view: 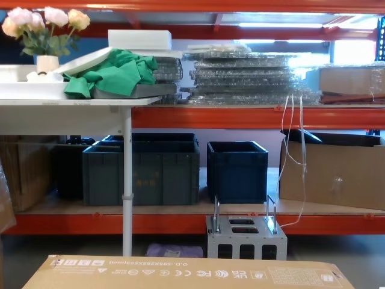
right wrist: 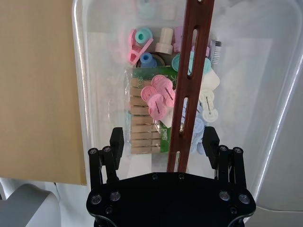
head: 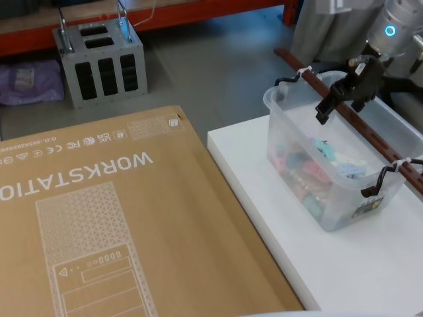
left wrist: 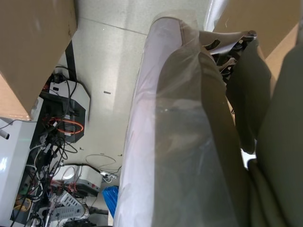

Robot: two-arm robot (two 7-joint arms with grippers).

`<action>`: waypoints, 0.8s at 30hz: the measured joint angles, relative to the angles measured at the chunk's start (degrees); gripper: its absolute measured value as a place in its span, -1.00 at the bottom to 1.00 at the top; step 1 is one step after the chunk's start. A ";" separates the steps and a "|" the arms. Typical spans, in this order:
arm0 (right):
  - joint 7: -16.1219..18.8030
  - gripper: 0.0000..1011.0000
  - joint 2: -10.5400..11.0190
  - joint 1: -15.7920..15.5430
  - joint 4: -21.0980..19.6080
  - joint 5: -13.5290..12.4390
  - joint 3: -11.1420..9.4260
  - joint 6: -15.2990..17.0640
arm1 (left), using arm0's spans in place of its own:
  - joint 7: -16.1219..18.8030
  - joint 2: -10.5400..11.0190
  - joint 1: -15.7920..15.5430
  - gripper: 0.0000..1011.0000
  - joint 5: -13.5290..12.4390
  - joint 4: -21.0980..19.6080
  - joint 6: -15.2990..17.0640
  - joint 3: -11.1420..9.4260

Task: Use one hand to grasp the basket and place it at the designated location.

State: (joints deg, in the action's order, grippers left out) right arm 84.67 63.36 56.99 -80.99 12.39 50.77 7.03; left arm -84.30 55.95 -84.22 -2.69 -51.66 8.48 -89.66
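The basket [head: 330, 198] is a translucent white tub standing on a white platform [head: 264, 224] at my right, with pegs and small plastic items inside. Its long reddish-brown slotted handle [head: 371, 137] runs over the top, with white zip ties near both ends. My right gripper [head: 342, 99] hovers over the far half of the handle. Seen from the right wrist, the right gripper [right wrist: 164, 137] is open, one finger on each side of the handle [right wrist: 189, 71], with space between pads and bar. The left arm is off to the side, its camera facing the floor.
A big cardboard box [head: 99, 218] printed WORKSTATION lies left of the platform, close to the basket [right wrist: 80, 94]. A small grey metal box [head: 99, 59] with steel handles stands on the floor beyond. Dark blue crates [view: 141, 168] line the shelf behind. Cables [left wrist: 57, 142] litter the floor.
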 joint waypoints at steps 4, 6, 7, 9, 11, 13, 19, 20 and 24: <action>0.27 0.98 0.53 0.51 -1.20 0.42 -0.29 0.71 | 0.00 0.00 0.00 -1.00 -0.01 0.02 0.00 0.00; 0.37 0.98 0.86 0.74 -1.91 0.64 -0.50 1.13 | 0.00 0.00 0.00 -1.00 -0.01 0.01 0.00 0.00; 0.39 0.98 1.01 0.82 -2.20 0.75 -0.57 1.38 | 0.00 0.00 0.00 -1.00 -0.01 0.00 0.00 0.00; 0.44 0.98 1.49 1.03 -2.97 1.05 -0.89 2.04 | 0.00 0.00 0.00 -1.00 -0.01 0.00 0.00 0.00; 0.50 0.98 1.83 1.24 -3.52 1.41 -1.15 2.61 | 0.00 0.00 0.00 -1.00 -0.01 0.01 0.00 0.00; 0.51 0.98 2.02 1.31 -3.83 1.63 -1.28 2.96 | 0.00 0.00 0.00 -1.00 -0.01 0.01 0.00 0.00; 0.50 0.98 2.80 1.37 -5.16 2.46 -2.02 4.01 | 0.00 0.00 0.00 -1.00 -0.01 0.00 0.00 0.00; 0.50 0.98 2.94 1.36 -5.45 2.62 -2.10 4.21 | 0.00 0.00 0.00 -1.00 -0.01 0.00 0.00 0.00; 0.58 0.98 3.69 1.41 -6.75 3.53 -2.67 5.34 | 0.00 0.00 0.00 -1.00 -0.01 0.00 0.00 0.00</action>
State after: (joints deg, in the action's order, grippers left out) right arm 85.25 67.06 58.40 -87.74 15.92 48.10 12.37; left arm -84.30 55.95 -84.22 -2.69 -51.65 8.48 -89.66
